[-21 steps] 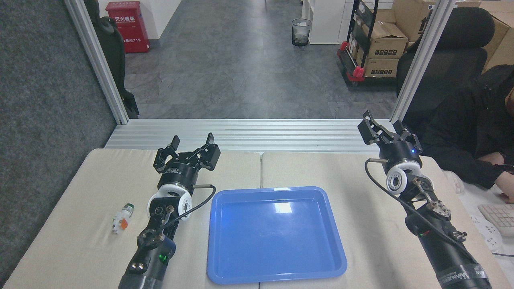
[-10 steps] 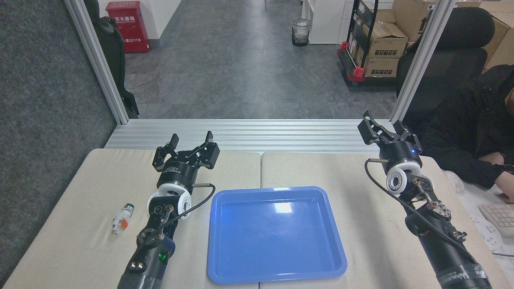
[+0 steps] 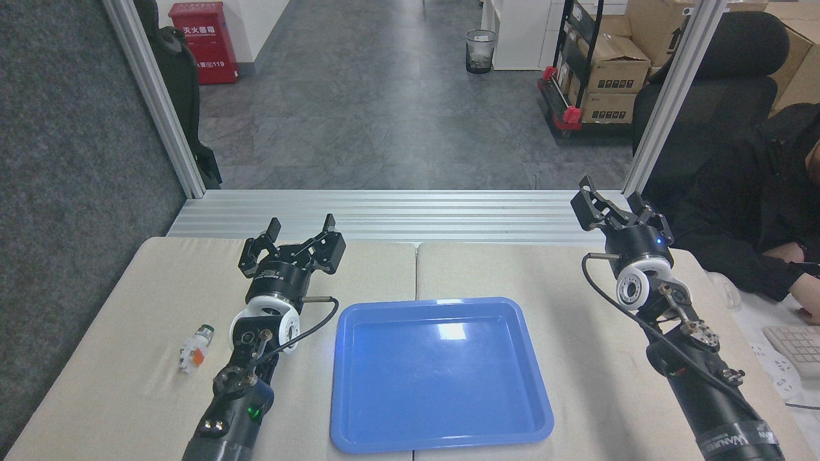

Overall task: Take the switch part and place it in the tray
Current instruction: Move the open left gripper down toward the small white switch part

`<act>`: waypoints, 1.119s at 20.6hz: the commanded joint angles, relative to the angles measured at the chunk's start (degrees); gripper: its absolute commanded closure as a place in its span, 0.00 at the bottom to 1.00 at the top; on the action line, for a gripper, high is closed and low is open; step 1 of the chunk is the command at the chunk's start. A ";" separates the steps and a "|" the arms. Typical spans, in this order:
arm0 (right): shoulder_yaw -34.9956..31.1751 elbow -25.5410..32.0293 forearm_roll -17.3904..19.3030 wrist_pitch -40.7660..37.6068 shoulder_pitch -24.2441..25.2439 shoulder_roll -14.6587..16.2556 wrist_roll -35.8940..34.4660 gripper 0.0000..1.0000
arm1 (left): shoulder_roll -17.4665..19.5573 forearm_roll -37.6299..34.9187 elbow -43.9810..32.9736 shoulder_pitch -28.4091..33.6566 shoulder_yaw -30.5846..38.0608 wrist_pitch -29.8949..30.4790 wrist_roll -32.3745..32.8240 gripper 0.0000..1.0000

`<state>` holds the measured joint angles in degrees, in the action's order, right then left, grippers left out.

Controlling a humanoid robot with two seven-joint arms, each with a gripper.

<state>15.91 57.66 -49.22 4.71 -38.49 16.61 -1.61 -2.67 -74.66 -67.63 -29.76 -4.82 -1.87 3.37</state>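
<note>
Since 1 second earlier, the left gripper (image 3: 293, 234) had shifted a little toward the left, nearer to the side where the part lay, while the right arm and all the objects had kept their places.

Nearest to the robot, the blue tray (image 3: 538, 410) lay flat and empty in the middle of the beige padded table (image 3: 115, 397). The switch part (image 3: 195, 348) lay on its side on the pad, well apart from the tray's left rim and just left of the left arm. Its long axis ran from near-left to far-right, with the green round tip pointing away from the robot and the white block toward it; the orange-red patch faced up.

I judged the part light, stiff and of smooth plastic, so it could slip or roll at the collar. The flat sides of the white block looked the safest place to pinch, across the long axis.

Farther away, the left gripper stood with its jaws wide apart and held nothing. The right gripper (image 3: 610, 203), at the far right, was also spread and empty.
</note>
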 commanded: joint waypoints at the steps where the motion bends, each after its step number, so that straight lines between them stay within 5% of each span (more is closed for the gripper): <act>1: 0.00 0.00 0.00 0.04 0.00 0.00 0.02 0.01 | 1.27 0.04 0.65 0.05 -0.01 -0.06 -0.03 0.00; 6: 0.00 0.00 -0.08 0.04 0.00 0.00 0.02 0.01 | 1.62 0.04 0.65 -0.12 0.07 -0.06 -0.03 0.00; 10: 0.00 0.00 -0.08 0.04 0.00 0.00 0.02 0.01 | 7.57 0.12 0.21 0.23 0.51 1.16 -0.03 0.00; 15: 0.00 0.00 0.00 0.04 0.00 0.00 0.02 0.01 | 18.75 0.30 -0.40 4.44 3.93 10.73 -1.43 0.00; 19: 0.00 0.00 -0.08 0.04 0.00 0.00 0.02 0.01 | 19.64 0.48 -2.69 12.52 13.50 22.42 -2.05 0.00; 23: 0.00 0.00 0.00 0.04 0.00 0.00 0.02 0.01 | 21.12 -0.57 -1.02 14.82 14.93 22.97 -3.46 0.00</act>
<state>15.91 57.66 -49.24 4.71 -38.50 16.61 -1.63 10.15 -74.55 -68.49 -20.47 1.46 19.32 0.67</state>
